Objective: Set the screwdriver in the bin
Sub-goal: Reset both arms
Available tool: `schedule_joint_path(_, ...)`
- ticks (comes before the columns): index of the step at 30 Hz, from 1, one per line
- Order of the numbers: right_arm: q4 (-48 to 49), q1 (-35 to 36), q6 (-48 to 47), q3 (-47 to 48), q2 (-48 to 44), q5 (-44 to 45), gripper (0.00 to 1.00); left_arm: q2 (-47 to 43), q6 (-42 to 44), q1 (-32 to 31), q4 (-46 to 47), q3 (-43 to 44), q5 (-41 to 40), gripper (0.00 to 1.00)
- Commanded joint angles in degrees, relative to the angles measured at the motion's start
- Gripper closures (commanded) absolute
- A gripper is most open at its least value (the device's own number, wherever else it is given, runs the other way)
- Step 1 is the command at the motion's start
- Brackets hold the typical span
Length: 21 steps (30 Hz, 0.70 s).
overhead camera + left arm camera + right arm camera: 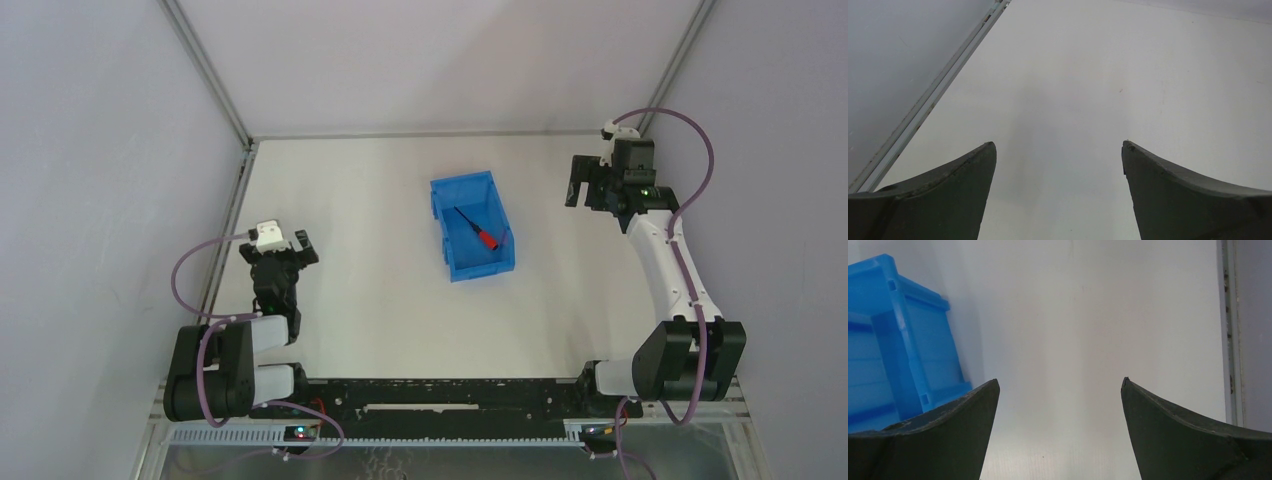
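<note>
The blue bin (497, 190) stands in the middle of the table. The screwdriver (478, 230), red handle and thin black shaft, lies slantwise on the bin's floor. My right gripper (583, 190) is open and empty, to the right of the bin and apart from it; the bin's outer wall (908, 340) shows at the left of the right wrist view. My left gripper (288, 243) is open and empty at the left side of the table, far from the bin. In the left wrist view only bare table lies between the fingers (948, 195).
A metal frame rail (933, 95) runs along the table's left edge close to my left gripper. Another rail (1230, 330) runs along the right edge near my right gripper. Grey walls close in the left, back and right sides.
</note>
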Motion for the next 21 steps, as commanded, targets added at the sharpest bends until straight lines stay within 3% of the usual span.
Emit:
schedule_joint_path(1,1.37,0.05,-0.19,-0.05,-1.69,-1.42,0.0,-0.55,0.92,-0.33,2.1,2.11,-0.8,0.0)
schedule_joint_path(21,0.93,0.06,-0.19,-0.05,-2.02,3.23,0.0,-0.55,0.93,-0.31,2.1,2.08,-0.8,0.0)
